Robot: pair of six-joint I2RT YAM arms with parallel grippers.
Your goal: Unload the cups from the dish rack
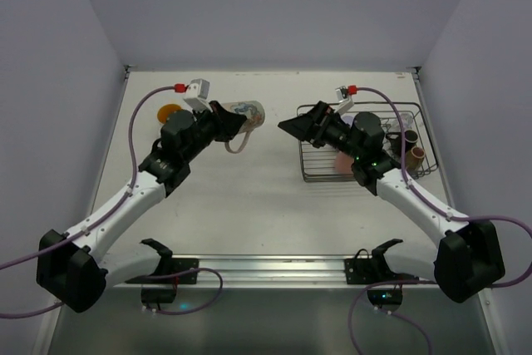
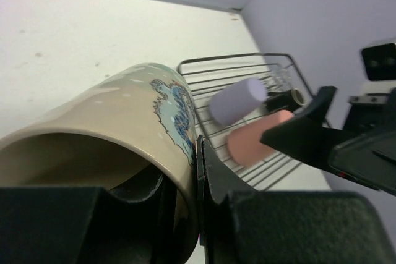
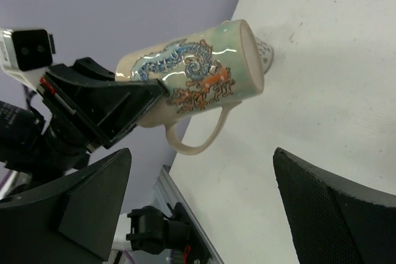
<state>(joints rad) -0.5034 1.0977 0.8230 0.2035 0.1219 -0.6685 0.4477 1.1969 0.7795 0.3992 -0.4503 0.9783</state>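
Note:
My left gripper (image 1: 223, 120) is shut on the rim of the cream patterned mug (image 1: 246, 113), one finger inside and one outside (image 2: 213, 171). It holds the mug (image 2: 124, 122) on its side above the table, handle down, left of the dish rack (image 1: 320, 179). The right wrist view shows the held mug (image 3: 198, 75) too. My right gripper (image 1: 293, 126) is open and empty at the rack's left end (image 3: 204, 202). A salmon-red cup (image 1: 342, 162), a small brown cup (image 1: 416, 156) and a clear glass (image 1: 405, 121) are in the rack. A lavender cup (image 2: 237, 100) lies by the salmon-red one (image 2: 250, 140).
An orange-inside cup (image 1: 169, 111) stands on the table behind the left arm. The rack (image 2: 229, 59) sits at the table's right side near the right wall. A metal rail (image 1: 266, 268) runs along the near edge.

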